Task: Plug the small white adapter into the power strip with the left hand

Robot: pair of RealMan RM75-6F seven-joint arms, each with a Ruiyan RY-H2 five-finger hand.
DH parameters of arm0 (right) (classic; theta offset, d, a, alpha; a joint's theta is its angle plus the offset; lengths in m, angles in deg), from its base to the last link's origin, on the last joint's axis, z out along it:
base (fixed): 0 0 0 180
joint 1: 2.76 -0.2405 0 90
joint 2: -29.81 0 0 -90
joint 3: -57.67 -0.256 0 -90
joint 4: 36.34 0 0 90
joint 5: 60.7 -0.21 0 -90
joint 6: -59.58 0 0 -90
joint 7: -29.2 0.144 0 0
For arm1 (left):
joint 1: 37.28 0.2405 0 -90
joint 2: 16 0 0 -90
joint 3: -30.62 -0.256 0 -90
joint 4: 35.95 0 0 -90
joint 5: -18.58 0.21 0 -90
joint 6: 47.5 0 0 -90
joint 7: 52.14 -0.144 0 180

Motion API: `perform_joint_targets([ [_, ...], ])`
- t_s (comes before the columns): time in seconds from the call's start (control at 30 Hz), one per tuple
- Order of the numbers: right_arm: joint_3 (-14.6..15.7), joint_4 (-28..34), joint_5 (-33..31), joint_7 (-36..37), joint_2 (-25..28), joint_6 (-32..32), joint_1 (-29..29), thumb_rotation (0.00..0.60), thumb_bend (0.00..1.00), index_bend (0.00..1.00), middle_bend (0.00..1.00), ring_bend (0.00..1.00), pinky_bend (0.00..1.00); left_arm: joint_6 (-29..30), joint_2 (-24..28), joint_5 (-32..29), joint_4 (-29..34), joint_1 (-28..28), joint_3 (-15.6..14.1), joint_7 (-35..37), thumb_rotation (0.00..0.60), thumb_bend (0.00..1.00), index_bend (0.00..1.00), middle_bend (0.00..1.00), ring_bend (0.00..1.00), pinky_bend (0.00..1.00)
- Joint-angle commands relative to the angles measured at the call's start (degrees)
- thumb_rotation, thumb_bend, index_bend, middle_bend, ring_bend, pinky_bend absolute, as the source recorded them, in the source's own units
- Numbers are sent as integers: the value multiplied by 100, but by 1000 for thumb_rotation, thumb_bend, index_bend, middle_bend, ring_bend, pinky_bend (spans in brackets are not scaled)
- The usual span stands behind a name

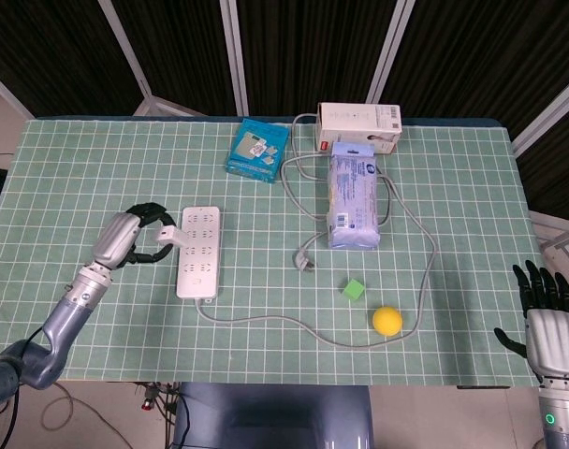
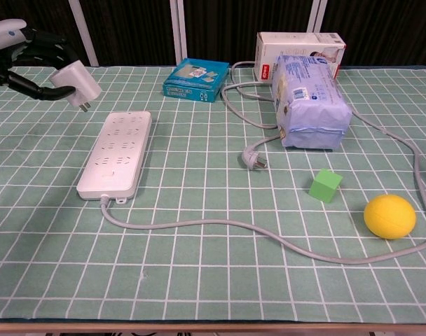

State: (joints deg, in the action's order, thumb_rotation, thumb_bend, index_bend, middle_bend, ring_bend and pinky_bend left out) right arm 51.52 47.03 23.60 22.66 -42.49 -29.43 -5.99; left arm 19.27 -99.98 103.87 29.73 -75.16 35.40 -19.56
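My left hand [image 1: 130, 238] [image 2: 24, 61] holds the small white adapter [image 1: 171, 238] [image 2: 76, 82] in its fingertips, lifted off the table with its prongs pointing down. The adapter hangs just left of the white power strip [image 1: 199, 252] [image 2: 117, 152], near the strip's far end and not touching it. The strip lies lengthwise on the green checked cloth, its grey cable [image 1: 294, 327] trailing to the right. My right hand [image 1: 547, 318] hovers above the table's near right corner, fingers spread, holding nothing.
A blue box [image 1: 257, 150], a white carton [image 1: 360, 123] and a blue tissue pack [image 1: 354, 195] stand behind and right of the strip. A loose grey plug [image 1: 306, 261], a green cube [image 1: 355, 289] and a yellow ball [image 1: 387, 321] lie to the right.
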Motion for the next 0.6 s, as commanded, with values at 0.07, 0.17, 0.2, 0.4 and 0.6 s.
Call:
perform_joint_targets([
  [0.07, -12, 13, 1, 32, 24, -19, 8, 600, 165, 0, 0, 10, 36, -336, 160, -107, 479, -121, 11, -654, 600, 436, 577, 633, 243, 244],
  [0.17, -10, 24, 1, 44, 36, -14, 9, 600, 165, 0, 0, 10, 37, -564, 279, -382, 889, -150, 80, -1266, 600, 440, 576, 633, 250, 222],
  [0.2, -10, 31, -8, 47, 40, -8, 11, 600, 165, 0, 0, 10, 37, -620, 308, -489, 1030, -153, 106, -1497, 600, 440, 576, 633, 250, 218],
  [0.4, -21, 58, -14, 61, 67, -20, 18, 600, 164, 0, 0, 11, 37, -808, 467, -1073, 1781, -138, 213, -2606, 600, 440, 568, 629, 251, 213],
  [0.6, -23, 68, -3, 75, 82, -34, 22, 600, 165, 0, 0, 10, 36, -834, 378, -1460, 2008, -113, 260, -3219, 600, 440, 569, 628, 251, 210],
])
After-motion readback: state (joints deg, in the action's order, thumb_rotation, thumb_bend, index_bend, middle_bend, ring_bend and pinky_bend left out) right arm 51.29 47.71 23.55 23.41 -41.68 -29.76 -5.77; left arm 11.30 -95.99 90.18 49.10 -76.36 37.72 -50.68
